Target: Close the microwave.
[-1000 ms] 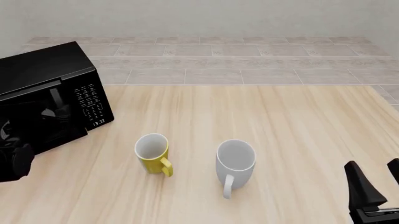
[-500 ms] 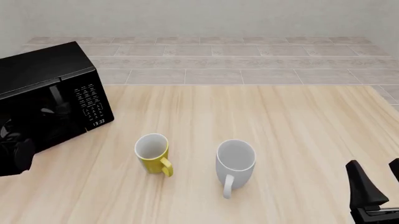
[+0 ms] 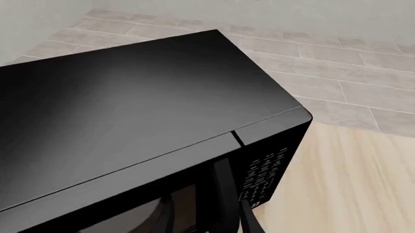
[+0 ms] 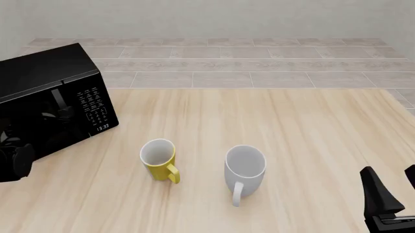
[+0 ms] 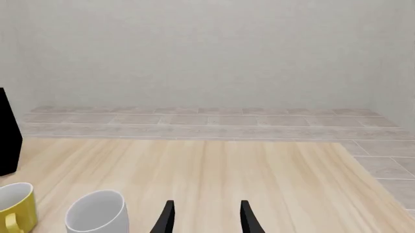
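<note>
The microwave (image 4: 48,104) is a glossy black box at the table's far left, its button panel (image 4: 94,104) and clock facing right of centre. Its door lies flush with the front. My left arm (image 4: 14,162) sits low against the door's left part, its fingertips lost against the black. In the left wrist view the microwave (image 3: 129,97) fills the frame, and my left gripper (image 3: 207,221) is open right at the door, beside the button panel (image 3: 263,174). My right gripper (image 4: 392,194) (image 5: 207,221) is open and holds nothing at the near right.
A yellow mug (image 4: 159,159) (image 5: 14,204) and a white mug (image 4: 245,170) (image 5: 97,211) stand upright side by side in the middle near part of the table, handles toward me. A tiled floor and a grey wall lie beyond the table's far edge.
The microwave door has swung from slightly ajar to flush with the front. My left arm has moved forward with it. The right arm has not moved.
</note>
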Tool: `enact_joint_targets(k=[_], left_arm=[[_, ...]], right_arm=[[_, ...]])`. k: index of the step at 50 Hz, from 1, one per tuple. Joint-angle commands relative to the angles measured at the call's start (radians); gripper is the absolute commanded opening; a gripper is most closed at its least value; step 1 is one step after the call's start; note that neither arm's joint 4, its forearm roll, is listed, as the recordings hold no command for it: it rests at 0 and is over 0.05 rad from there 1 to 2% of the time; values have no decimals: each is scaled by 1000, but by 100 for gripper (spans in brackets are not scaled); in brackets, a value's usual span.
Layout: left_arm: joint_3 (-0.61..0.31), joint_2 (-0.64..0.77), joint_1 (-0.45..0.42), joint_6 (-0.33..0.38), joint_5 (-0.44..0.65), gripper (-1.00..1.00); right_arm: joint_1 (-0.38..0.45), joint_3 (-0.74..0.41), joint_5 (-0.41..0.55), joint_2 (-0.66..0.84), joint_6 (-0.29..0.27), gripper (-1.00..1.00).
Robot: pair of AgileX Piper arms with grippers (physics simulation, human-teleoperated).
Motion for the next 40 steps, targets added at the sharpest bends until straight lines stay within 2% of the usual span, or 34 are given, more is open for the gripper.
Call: enact_joint_targets(k=[1, 3, 17, 36, 40], left_arm=[[24, 79, -21, 124, -7, 100], [49, 51, -38, 102, -2, 100], [187, -179, -72, 122, 17, 100], [286, -491, -112, 137, 150, 100], [300, -578, -131, 136, 208, 100]], right_arm=[[0, 0, 3, 0, 0, 100], [-1, 0, 4, 0, 0, 100], [6, 0, 5, 0, -2, 100], [11, -1, 2, 0, -7, 100], [12, -1, 3, 0, -5, 100]])
